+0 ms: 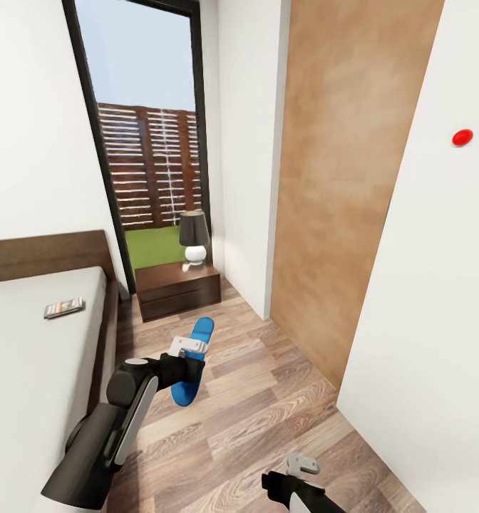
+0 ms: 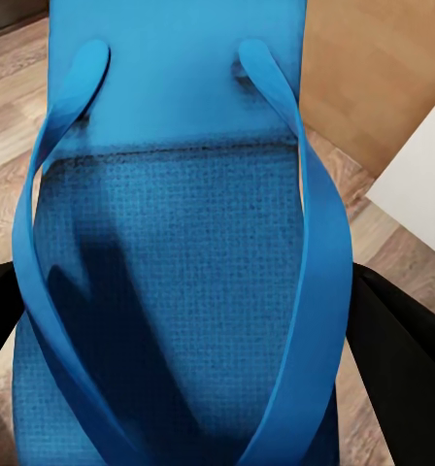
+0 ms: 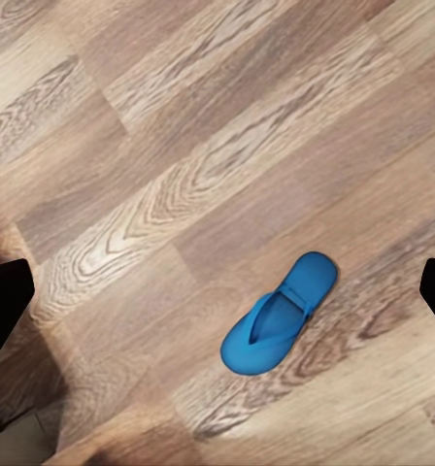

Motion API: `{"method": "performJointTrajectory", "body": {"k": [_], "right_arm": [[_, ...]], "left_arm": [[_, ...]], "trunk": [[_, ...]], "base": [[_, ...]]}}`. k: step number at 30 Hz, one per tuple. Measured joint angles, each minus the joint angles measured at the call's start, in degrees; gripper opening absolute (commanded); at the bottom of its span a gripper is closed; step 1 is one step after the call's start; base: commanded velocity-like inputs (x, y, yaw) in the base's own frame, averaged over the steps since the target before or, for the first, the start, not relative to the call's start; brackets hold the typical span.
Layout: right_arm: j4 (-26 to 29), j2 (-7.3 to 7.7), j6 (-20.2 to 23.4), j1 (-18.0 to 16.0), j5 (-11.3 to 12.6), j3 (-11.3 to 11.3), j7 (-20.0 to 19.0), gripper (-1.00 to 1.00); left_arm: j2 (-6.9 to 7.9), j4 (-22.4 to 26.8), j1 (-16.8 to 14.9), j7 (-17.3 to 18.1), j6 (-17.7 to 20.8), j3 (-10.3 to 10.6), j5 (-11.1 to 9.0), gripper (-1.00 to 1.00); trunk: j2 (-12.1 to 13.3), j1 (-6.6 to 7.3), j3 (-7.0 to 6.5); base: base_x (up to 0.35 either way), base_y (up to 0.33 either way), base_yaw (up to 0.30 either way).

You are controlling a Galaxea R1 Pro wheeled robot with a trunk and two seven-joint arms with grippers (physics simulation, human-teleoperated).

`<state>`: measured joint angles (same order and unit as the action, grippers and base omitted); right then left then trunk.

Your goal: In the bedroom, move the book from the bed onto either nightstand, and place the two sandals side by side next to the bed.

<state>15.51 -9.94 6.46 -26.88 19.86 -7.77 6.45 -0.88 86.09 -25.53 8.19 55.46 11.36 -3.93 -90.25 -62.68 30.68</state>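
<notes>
Blue sandal (image 1: 194, 362) sits gripped in the left gripper (image 1: 189, 354); next it needs setting down beside the bed (image 1: 33, 342).

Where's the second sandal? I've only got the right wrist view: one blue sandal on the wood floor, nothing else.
Observer: The other sandal is in the left hand, clamped across its width and held above the floor beside the bed.
Operator: Book done?
Observer: No. The book lies on the mattress near the headboard.
Operator: Room on the nightstand?
Observer: The nightstand by the window carries a lamp at its right side; the top to the left of the lamp looks bare.
</notes>
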Motion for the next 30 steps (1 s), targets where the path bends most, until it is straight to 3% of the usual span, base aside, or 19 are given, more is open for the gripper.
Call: {"method": "performJointTrajectory", "body": {"k": [23,30], "right_arm": [[-0.72,-0.06,-0.10,0.00,0.19,0.32,0.57,1.00],[-1.55,-0.04,-0.10,-0.02,2.52,0.34,0.63,1.00]], "left_arm": [[0.02,0.32,0.00,0.11,0.06,0.00,-0.13,-1.00],[0.02,0.31,0.00,0.07,0.06,0.00,-0.14,-1.00]], "trunk": [[-9.23,-5.05,4.13],[-12.04,-6.59,5.39]], "base": [[0.000,0.000,0.000],[0.000,0.000,0.000]]}}
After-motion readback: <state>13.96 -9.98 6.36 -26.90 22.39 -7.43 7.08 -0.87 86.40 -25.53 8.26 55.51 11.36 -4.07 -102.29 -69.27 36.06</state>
